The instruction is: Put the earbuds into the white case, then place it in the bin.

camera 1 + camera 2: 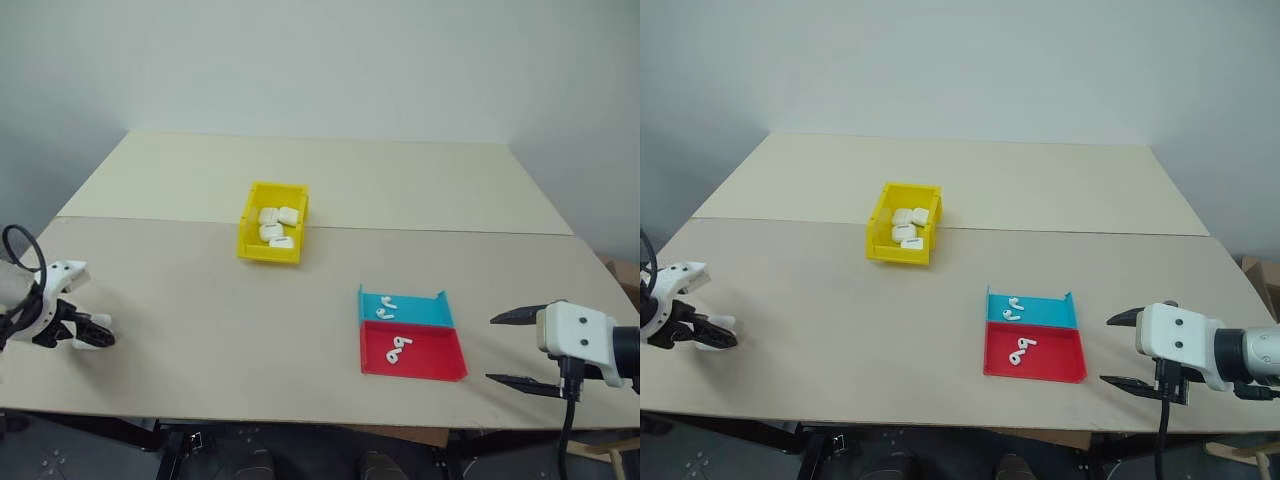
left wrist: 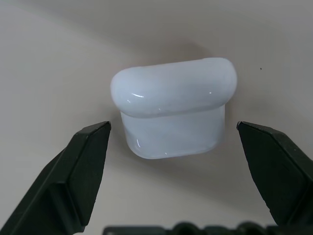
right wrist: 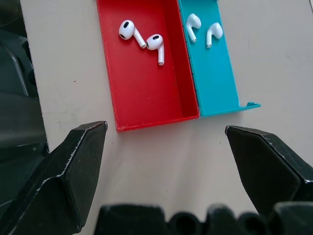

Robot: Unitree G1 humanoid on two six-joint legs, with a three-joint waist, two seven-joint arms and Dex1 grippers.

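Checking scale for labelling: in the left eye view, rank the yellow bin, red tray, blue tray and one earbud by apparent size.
1. Yellow bin
2. Red tray
3. Blue tray
4. Earbud
The bin sits farther away, so its lead over the red tray is unsure.

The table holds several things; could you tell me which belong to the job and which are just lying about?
Job:
white case between the open left gripper fingers
earbuds in the red tray
yellow bin

Lying about:
cases in the bin
blue tray

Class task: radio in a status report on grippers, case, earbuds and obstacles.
Left gripper open, straddling glossy white case on table. Right gripper open, facing white earbuds in red tray. No obstacle seen.
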